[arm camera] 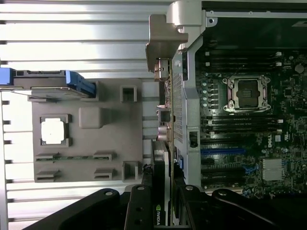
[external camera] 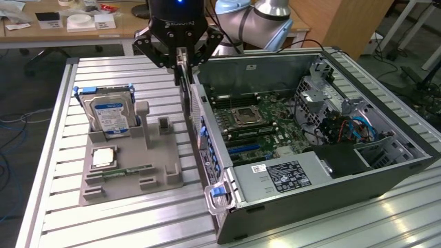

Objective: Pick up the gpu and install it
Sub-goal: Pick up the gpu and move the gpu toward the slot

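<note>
gpu [external camera: 185, 90] hangs edge-on above the surface [external camera: 55, 217], between the grey holder tray [external camera: 90, 199] and the open computer case [external camera: 310, 181], just beside the case's wall. the fingers [arm camera: 139, 206] are closed on its upper part, one on each flat face, likely to keep the thin card upright and steady.

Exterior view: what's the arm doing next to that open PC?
The arm's gripper is shut on the gpu and holds it on edge in the air. The card hangs beside the wall of the open computer case that faces the grey parts tray. It is not yet seated on the motherboard. A hard drive, a CPU and a RAM stick sit in the tray.
</note>
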